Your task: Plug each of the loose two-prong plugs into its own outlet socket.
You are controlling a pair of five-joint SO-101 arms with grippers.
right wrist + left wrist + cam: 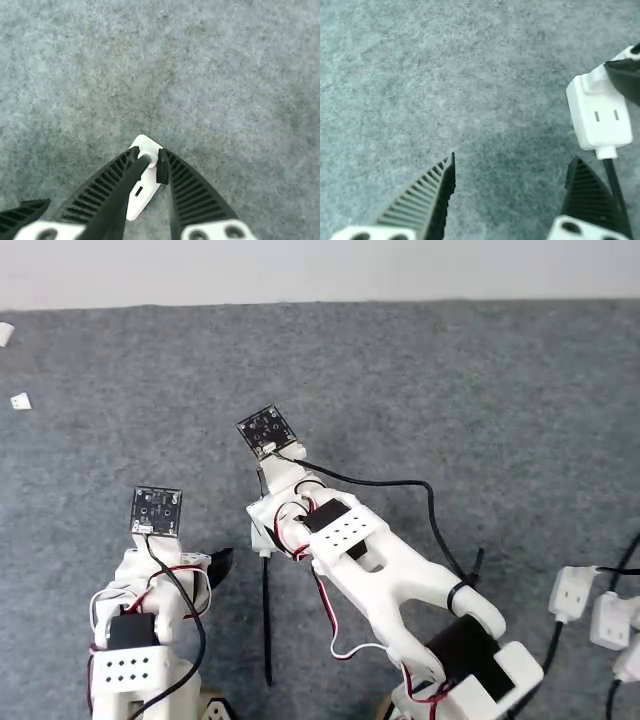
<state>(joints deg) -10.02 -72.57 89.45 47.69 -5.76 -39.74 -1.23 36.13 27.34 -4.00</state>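
Best hold the socket (597, 117), pinched by the right tool (148, 155) near the high view's centre, steady, slots facing the spread left tool (514, 159).

The table (480, 370) is mottled grey, flecked lighter and darker. The left arm (135, 640) and right arm (390, 570) are white, with red, white and black wires (325, 610). Their jaws are black and ribbed. The socket (597, 117) is white with two dark slots, and its cord (615, 180) is black. Other corded blocks (575, 592) are white.

High camera looks down; both close wrist cameras share the socket (597, 117).
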